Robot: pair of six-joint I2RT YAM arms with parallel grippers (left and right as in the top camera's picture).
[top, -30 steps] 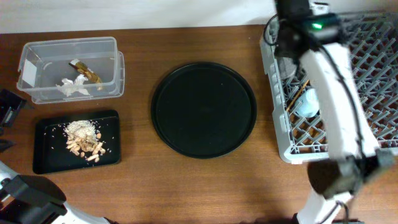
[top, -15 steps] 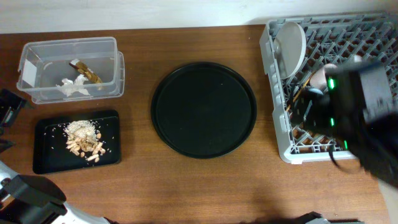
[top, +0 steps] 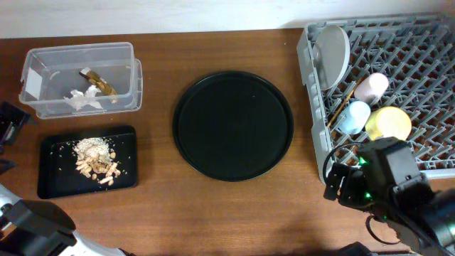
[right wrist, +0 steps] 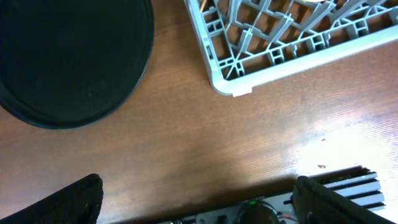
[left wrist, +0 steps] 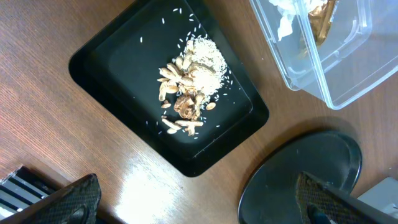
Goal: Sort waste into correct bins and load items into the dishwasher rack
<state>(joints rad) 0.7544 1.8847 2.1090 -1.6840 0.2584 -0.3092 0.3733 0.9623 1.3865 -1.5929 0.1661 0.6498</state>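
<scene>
black round tray (top: 233,125) sits btwn clear box (top: 78,48) and grey rack (top: 317,151).

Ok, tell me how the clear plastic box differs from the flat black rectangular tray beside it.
The clear box is see-through with tall walls; the black tray is opaque and shallow. The clear box holds crumpled tissue and a gold-brown wrapper; the black tray holds crumbly food scraps. The clear box bears a white label; the black tray shows none. Both are rectangular and hold waste.
</scene>
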